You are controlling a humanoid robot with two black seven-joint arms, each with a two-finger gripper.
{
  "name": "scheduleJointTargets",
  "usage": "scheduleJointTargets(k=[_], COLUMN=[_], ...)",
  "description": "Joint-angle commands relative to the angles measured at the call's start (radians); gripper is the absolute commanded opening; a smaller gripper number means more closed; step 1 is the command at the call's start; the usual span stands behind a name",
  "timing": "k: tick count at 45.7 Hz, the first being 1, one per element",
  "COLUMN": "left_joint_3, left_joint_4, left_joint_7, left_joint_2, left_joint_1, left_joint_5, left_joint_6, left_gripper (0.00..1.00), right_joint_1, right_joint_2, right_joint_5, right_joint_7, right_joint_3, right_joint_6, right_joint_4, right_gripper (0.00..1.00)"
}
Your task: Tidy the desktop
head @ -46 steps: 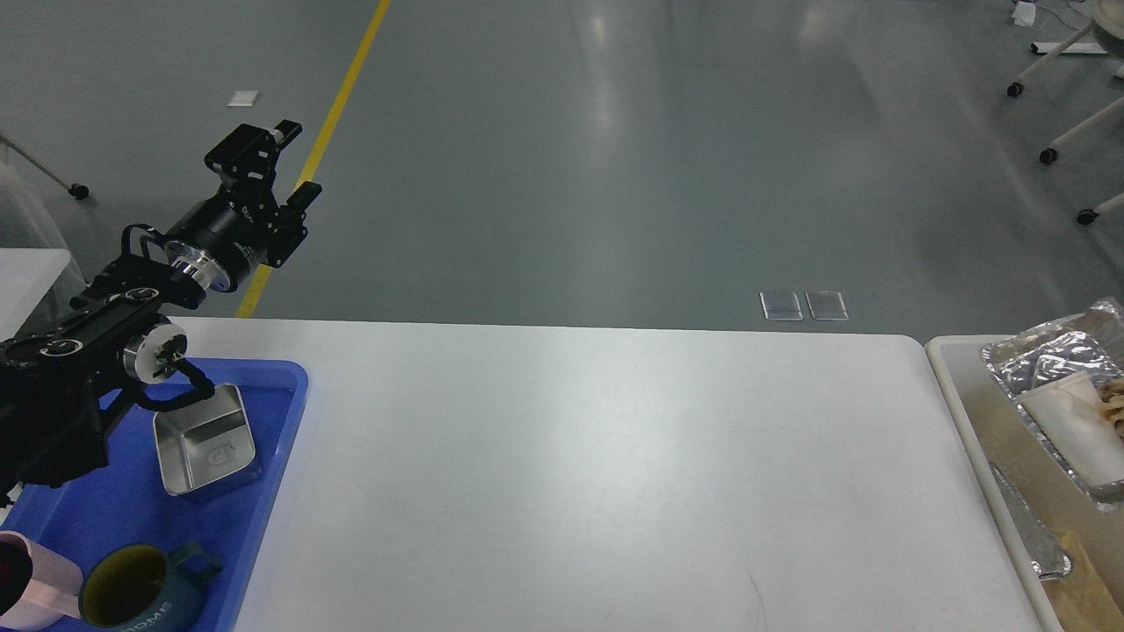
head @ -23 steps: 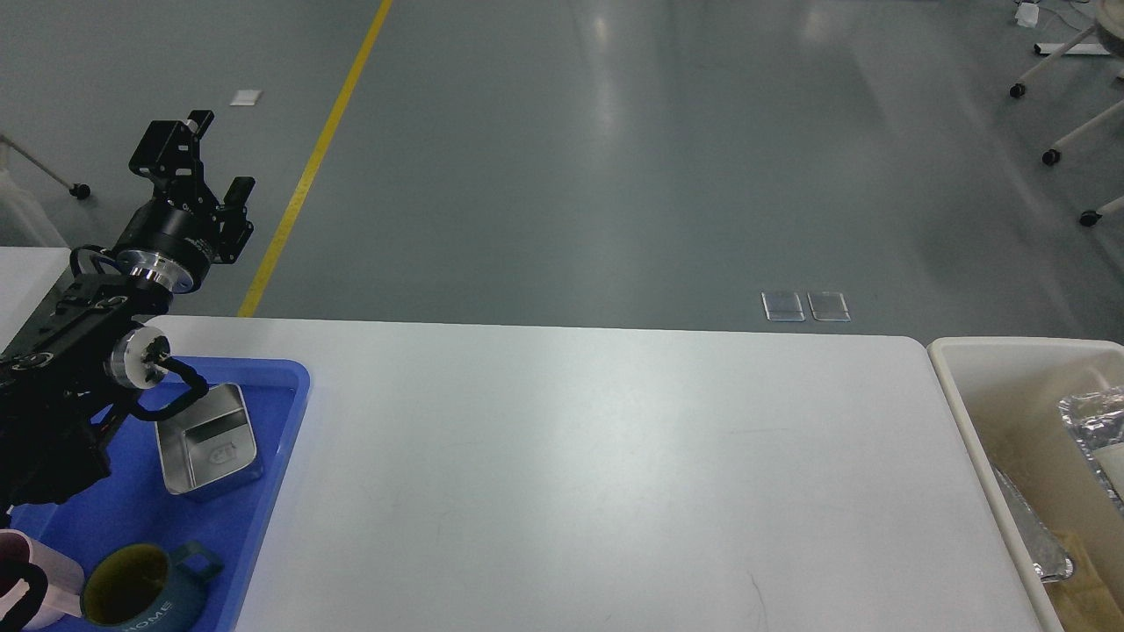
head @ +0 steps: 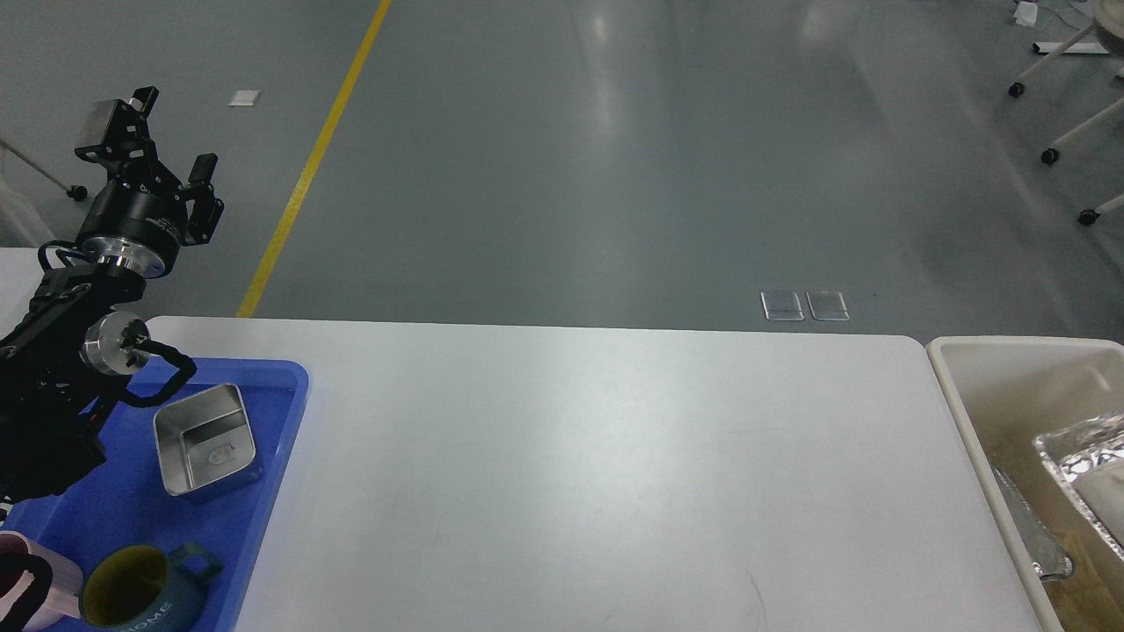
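Head view check, operator A: Report end-effector status and location of the work surface.

Operator B: One arm is in frame, entering at 9 o'clock. The left gripper (head: 158, 132) is raised at roughly 10 o'clock, above the floor beyond the far table edge, fingers spread apart with a clear gap and nothing between them. The right gripper is out of frame. The desktop (head: 597, 474) fills the centre and lower field from 4 to 8 o'clock; its visible white surface carries no loose item.

Operator A: Surrounding containers?

Operator B: At 8 o'clock, a blue tray (head: 290, 412) rests on the desktop's left end. It holds a square metal tin (head: 206, 439), upright and open-topped, and a dark mug (head: 145, 592) near the lower edge, with a pink cup (head: 35, 584) just beside it, partly cut off by the frame. At 3 to 4 o'clock, a cream bin (head: 957, 412) stands beside the right end, containing a foil tray (head: 1084, 456).

Operator A: Step in hand?

Operator B: Judged as the closing stage: items appear sorted into tray and bin, and the arm is clear of both.

Operator A: Next move?

Operator B: Probably a stow of the left arm, routed so the links above the tray stay clear of the tin and mug. Confirm first that nothing lies outside the frame.
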Motion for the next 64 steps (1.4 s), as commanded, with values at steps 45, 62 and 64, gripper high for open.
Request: scheduleJointTargets(k=[45,62,64], left_joint_3=[-0.216,-0.289,-0.299], left_joint_4=[0.001,0.001,0.001], left_joint_7=[0.09,0.219,0.238], left_joint_2=[-0.033,-0.127,-0.138], left_joint_1=[0.034,0.02,0.023], left_joint_5=[-0.193,-0.27,-0.273], left_joint_6=[-0.089,-0.11,-0.124], left_gripper=[0.97,0.97,0.97], right_joint_1=[0.289,0.443,0.445], right_joint_2=[0.381,0.588,0.604], right_joint_5=[0.019,0.116,0.125], right_joint_7=[0.004,0.001,0.001], right_joint_3=[0.601,0.792,0.82], right_joint_6=[-0.359,-0.399,-0.398], right_joint_4=[0.008,0.011,0.011], right_gripper=[1.0,1.0,1.0])
